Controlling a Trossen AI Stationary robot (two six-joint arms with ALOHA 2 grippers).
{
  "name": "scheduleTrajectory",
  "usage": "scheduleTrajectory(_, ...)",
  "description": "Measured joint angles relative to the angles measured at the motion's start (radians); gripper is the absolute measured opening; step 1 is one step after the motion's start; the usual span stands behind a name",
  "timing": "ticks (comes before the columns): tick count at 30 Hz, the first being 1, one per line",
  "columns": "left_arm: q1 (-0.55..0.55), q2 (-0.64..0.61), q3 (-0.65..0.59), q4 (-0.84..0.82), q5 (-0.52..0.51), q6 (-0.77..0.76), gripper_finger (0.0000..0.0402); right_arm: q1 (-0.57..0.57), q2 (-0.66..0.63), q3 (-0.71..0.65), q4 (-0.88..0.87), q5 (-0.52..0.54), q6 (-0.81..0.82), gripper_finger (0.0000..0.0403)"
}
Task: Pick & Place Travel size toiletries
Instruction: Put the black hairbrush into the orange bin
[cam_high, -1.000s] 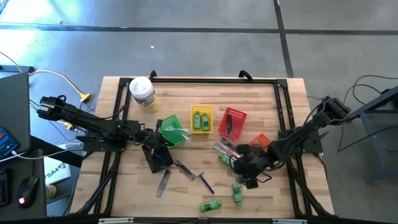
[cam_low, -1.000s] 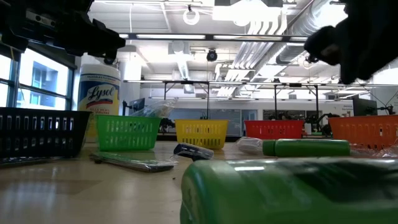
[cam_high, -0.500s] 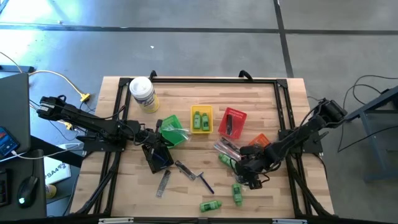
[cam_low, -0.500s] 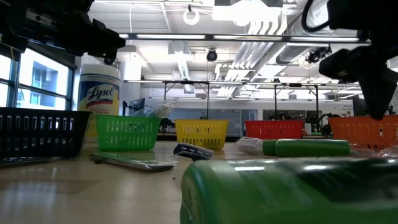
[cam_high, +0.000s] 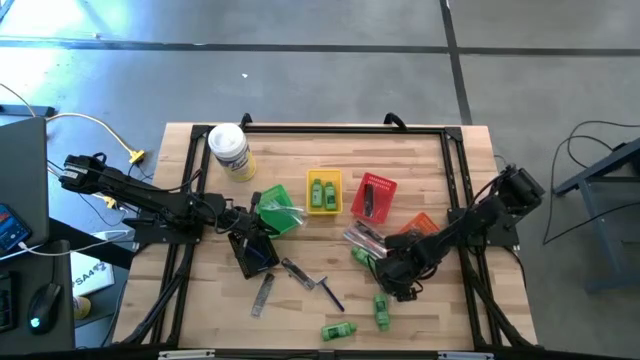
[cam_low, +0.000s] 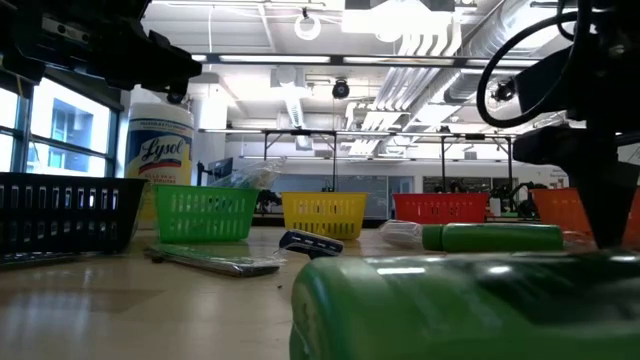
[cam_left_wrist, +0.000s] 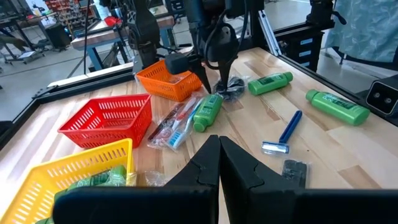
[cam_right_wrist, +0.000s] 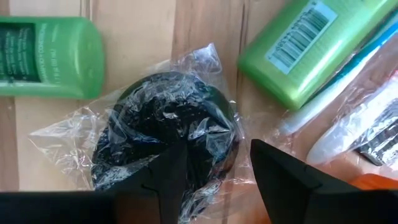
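My right gripper (cam_right_wrist: 214, 171) has swung in, fingers now apart over the bagged black piece (cam_right_wrist: 168, 124): light, crinkly, slippery; pinch mid-bag.

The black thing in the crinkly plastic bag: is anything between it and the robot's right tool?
Nothing visible. The right tool hangs open straight over the wrapped black piece, bare fingers either side. Green bottles lie beside it, not between.
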Motion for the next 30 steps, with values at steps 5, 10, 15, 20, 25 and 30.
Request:
scheduleTrajectory(5, 0.000, 0.000, 0.000, 0.000, 0.000, 0.000, 0.0000, -0.006, 0.000, 0.000, 0.002, -0.013, 0.000, 0.0156)
scheduleTrajectory(10, 0.000, 0.000, 0.000, 0.000, 0.000, 0.000, 0.0000, -0.006, 0.000, 0.000, 0.003, -0.022, 0.004, 0.0082)
scheduleTrajectory(15, 0.000, 0.000, 0.000, -0.001, 0.000, 0.000, 0.0000, -0.006, 0.001, 0.000, 0.009, -0.054, 0.006, 0.0009)
scheduleTrajectory(20, 0.000, 0.000, 0.000, -0.001, 0.000, 0.004, 0.0000, -0.006, -0.015, 0.012, 0.005, -0.043, 0.007, 0.0003)
scheduleTrajectory(25, 0.000, 0.000, 0.000, -0.002, 0.000, 0.005, 0.0000, 0.013, -0.071, 0.072, 0.014, 0.048, -0.037, 0.0003)
scheduleTrajectory(30, 0.000, 0.000, 0.000, -0.006, 0.000, 0.008, 0.0000, 0.053, -0.206, 0.078, 0.104, 0.178, -0.156, 0.0003)
